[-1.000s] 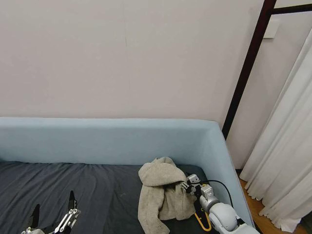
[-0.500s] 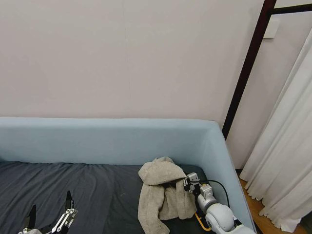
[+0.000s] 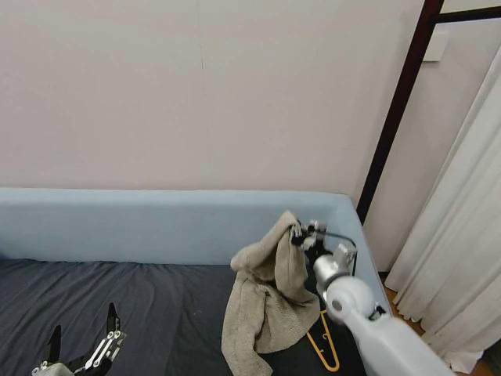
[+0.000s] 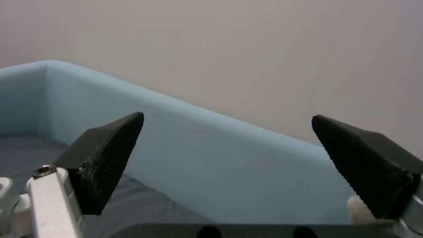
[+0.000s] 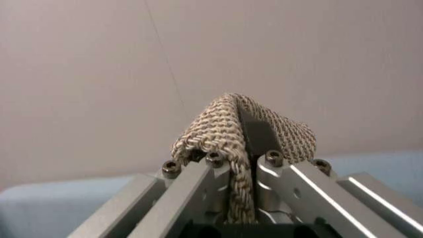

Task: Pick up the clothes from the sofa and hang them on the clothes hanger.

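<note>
At the lower left of the head view, the left claw (image 3: 84,338) hangs low over the sofa (image 3: 47,223), above the dark seat cushion (image 3: 156,301), with its two fingers spread wide apart and nothing between them. The left wrist view confirms this state: both black fingertips (image 4: 106,158) stand well apart, and the pale blue backrest (image 4: 218,163) and the plain wall (image 4: 264,59) show through the gap. Toward the right end of the sofa, the beige knitted garment (image 3: 266,301) is held up by one fold. Its top sits at about the height of the backrest's upper edge, and the rest hangs down in loose folds in front of the seat cushion. The right claw (image 3: 301,235) is clamped on that top fold, close to the sofa's right corner, with the white right arm (image 3: 368,329) reaching up to it from the lower right. In the right wrist view, the knit is pinched tight between the metal fingers (image 5: 198,183), which are drawn together, and a hump of fabric stands up above them. A yellow hanger (image 3: 325,351) lies on the seat cushion just beside the garment's lower right edge, beneath the right arm. Beyond the sofa's right end, a dark rack post (image 3: 395,110) rises along the wall, and a white curtain (image 3: 462,235) hangs farther right.
</note>
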`<state>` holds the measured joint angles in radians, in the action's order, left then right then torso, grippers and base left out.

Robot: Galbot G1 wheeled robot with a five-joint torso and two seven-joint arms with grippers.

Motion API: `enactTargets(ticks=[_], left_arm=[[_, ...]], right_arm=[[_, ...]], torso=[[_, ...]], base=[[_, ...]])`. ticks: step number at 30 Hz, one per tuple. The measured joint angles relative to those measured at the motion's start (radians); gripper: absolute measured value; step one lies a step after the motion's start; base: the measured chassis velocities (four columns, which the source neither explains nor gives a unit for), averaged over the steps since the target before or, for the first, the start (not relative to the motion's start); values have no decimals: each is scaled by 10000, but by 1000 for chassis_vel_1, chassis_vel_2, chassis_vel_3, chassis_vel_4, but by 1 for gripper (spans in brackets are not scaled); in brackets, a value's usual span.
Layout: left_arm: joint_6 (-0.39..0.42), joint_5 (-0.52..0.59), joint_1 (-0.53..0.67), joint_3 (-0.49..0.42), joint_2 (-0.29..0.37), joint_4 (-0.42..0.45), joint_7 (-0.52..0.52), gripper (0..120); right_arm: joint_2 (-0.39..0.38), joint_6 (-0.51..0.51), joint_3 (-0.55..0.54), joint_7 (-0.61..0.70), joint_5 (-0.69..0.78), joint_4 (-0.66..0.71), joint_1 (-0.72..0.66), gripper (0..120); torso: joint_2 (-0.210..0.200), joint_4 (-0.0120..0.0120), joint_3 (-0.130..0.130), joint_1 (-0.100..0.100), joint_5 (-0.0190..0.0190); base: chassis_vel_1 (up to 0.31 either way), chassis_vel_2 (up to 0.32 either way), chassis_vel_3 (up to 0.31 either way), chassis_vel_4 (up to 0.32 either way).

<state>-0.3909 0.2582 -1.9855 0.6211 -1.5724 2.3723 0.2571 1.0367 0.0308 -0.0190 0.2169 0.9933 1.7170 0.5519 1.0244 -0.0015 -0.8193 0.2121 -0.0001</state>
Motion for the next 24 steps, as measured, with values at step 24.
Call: enactTargets(ticks=[24], left_arm=[[-77, 41, 44, 39, -77, 117, 333, 100]], right_arm=[[-709, 534, -1614, -145, 2779, -2481, -7531, 0]], torso=[[0, 0, 1, 0, -1]], base=[[0, 0, 0, 0]])
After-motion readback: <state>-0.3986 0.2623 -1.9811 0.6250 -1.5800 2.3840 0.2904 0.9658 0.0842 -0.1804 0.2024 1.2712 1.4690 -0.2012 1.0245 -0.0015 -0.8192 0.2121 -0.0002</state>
